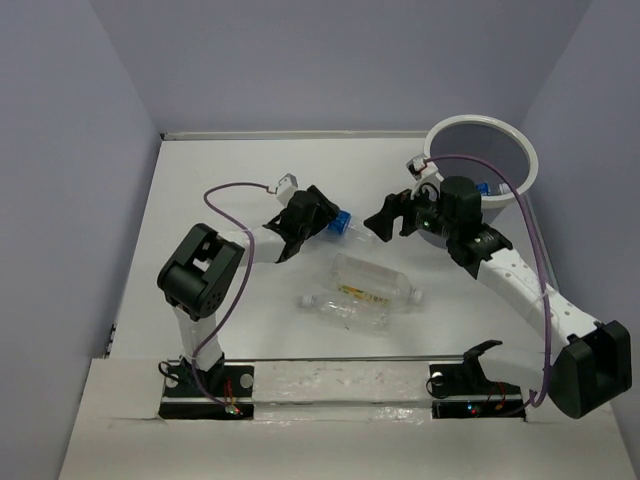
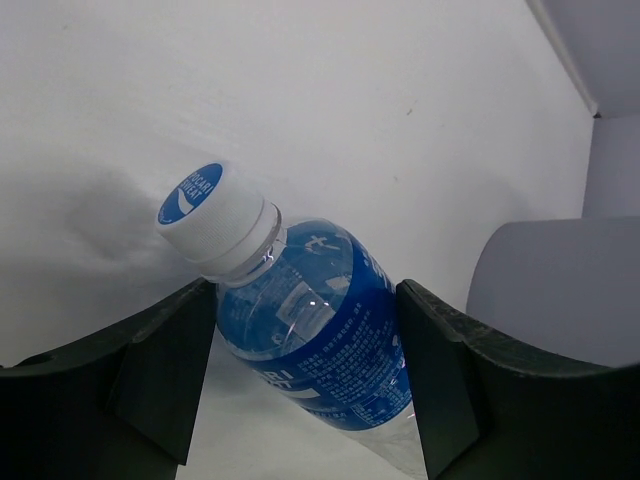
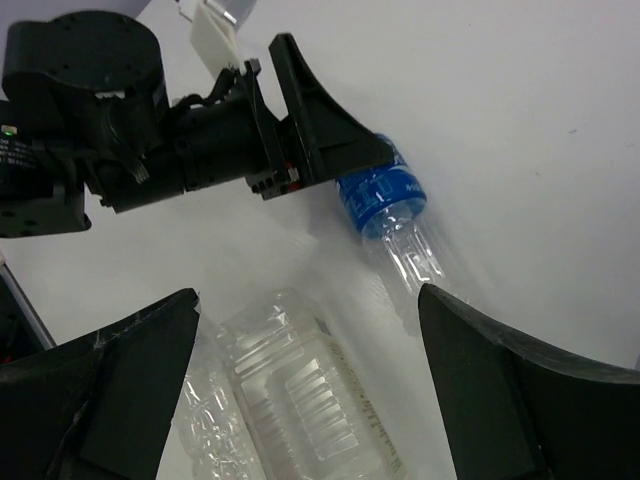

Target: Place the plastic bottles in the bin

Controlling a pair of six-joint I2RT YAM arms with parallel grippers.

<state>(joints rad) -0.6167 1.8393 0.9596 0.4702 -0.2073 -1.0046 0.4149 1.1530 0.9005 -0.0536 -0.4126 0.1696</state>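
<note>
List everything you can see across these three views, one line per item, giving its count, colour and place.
blue-labelled bottle: 1, clear with a blue label and a white cap with a blue top, mid-table between the left gripper's fingers.
large bottle: 1, clear with a pale yellowish label, lying near the table's centre.
small bottle: 1, clear, lying beside the large bottle on its near side.
bin: 1, grey with a white rim, far right corner.
table: 1, white, under everything.
walls: 3, pale lilac-grey, around the table.
left gripper: 1, black, shut on the blue-labelled bottle.
right gripper: 1, black, open, holding nothing, above the bottles.
</note>
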